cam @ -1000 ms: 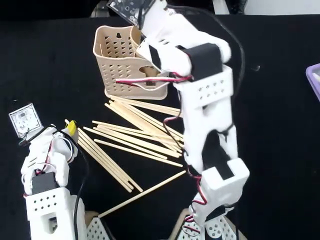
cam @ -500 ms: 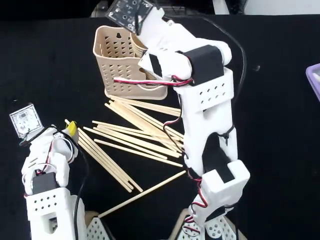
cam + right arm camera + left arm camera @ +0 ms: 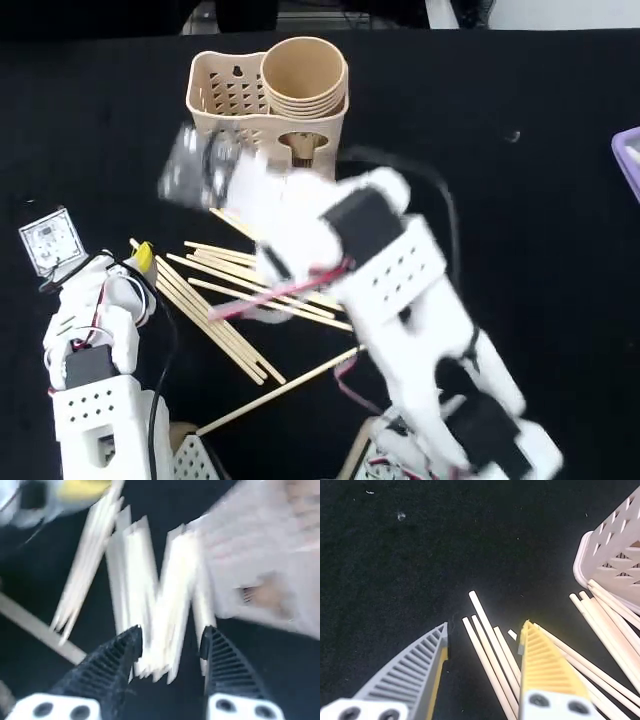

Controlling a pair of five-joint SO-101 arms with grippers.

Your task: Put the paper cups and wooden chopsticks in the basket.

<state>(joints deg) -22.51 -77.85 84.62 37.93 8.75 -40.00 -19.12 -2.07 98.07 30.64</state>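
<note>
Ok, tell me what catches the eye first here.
A stack of cups stands in the basket at the far side of the table. Chopsticks lie scattered on the black top before it, with the right gripper open above them.

I see the paper cups (image 3: 304, 72) stacked inside the right end of the basket (image 3: 225, 100), far back on the table (image 3: 540, 250); chopsticks (image 3: 215, 320) lie scattered just before it.
</note>
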